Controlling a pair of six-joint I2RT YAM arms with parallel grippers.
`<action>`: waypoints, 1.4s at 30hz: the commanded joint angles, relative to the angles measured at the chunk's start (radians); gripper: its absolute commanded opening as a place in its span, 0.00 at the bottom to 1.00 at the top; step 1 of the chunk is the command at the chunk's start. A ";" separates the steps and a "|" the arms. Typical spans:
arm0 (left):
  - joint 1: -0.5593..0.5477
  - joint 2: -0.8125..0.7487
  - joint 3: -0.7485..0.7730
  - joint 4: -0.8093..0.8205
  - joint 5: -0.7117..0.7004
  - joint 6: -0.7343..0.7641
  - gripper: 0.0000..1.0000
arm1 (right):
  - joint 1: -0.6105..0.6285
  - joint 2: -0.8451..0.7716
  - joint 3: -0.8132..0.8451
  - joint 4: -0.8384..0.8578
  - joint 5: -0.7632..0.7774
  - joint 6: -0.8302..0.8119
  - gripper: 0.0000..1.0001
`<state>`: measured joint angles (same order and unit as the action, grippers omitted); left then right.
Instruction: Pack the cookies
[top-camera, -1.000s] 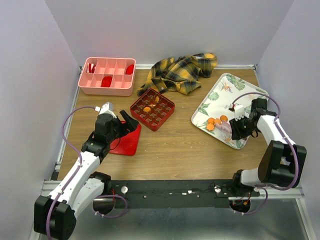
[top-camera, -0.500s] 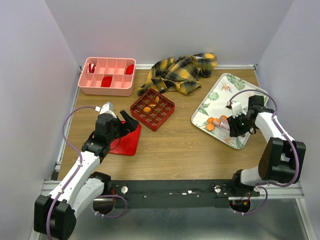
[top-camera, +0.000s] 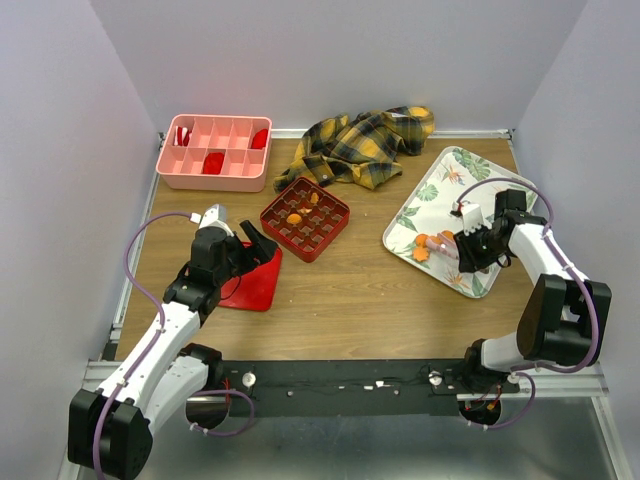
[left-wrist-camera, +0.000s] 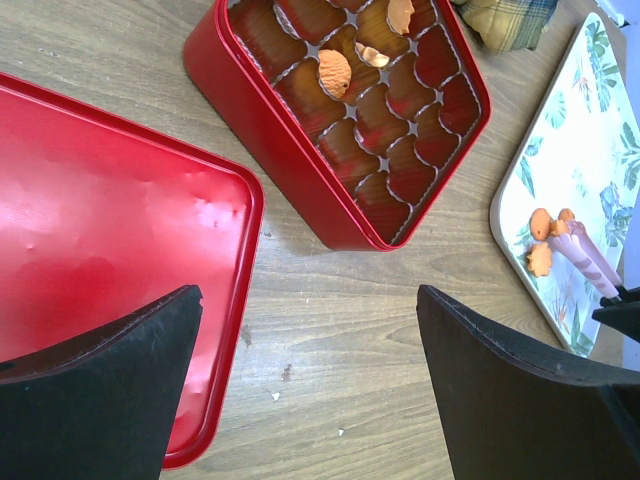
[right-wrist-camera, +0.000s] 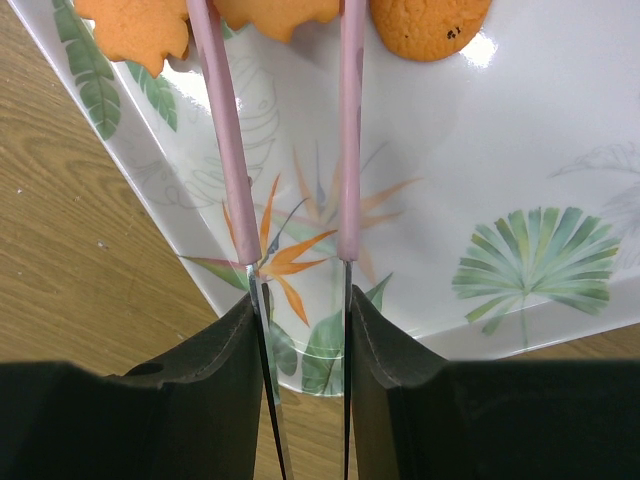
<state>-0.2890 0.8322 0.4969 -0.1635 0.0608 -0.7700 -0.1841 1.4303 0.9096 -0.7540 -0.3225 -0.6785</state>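
Several orange cookies (top-camera: 430, 243) lie on the leaf-print tray (top-camera: 450, 195), and three more sit in cells of the red gridded box (top-camera: 305, 218). My right gripper (top-camera: 468, 245) is shut on pink-handled tongs (right-wrist-camera: 225, 120). The two tong arms straddle the middle cookie (right-wrist-camera: 275, 15), with another cookie (right-wrist-camera: 135, 30) to its left and a round one (right-wrist-camera: 430, 25) to its right. Whether the tips touch a cookie is cut off by the frame's top edge. My left gripper (left-wrist-camera: 310, 380) hangs open over bare wood between the red lid (left-wrist-camera: 90, 230) and the box (left-wrist-camera: 340, 150).
A pink compartment bin (top-camera: 213, 152) with dark-red pieces stands at the back left. A yellow plaid cloth (top-camera: 365, 145) lies bunched behind the box. Grey walls close the table on three sides.
My right gripper has shifted slightly up the tray toward the cookies and squeezed the tongs a little narrower. The left arm has not moved.
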 joint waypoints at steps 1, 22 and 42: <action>0.005 0.002 0.005 0.016 0.002 0.003 0.99 | 0.006 -0.031 0.044 0.001 -0.006 0.010 0.34; 0.007 0.015 0.028 0.004 0.005 0.008 0.99 | 0.248 -0.025 0.245 -0.054 -0.113 0.008 0.31; 0.007 -0.044 0.052 -0.071 -0.035 -0.003 0.99 | 0.704 0.410 0.718 0.015 -0.023 0.010 0.31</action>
<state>-0.2890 0.8093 0.5163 -0.2127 0.0551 -0.7712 0.4900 1.7821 1.5639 -0.7670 -0.3889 -0.6704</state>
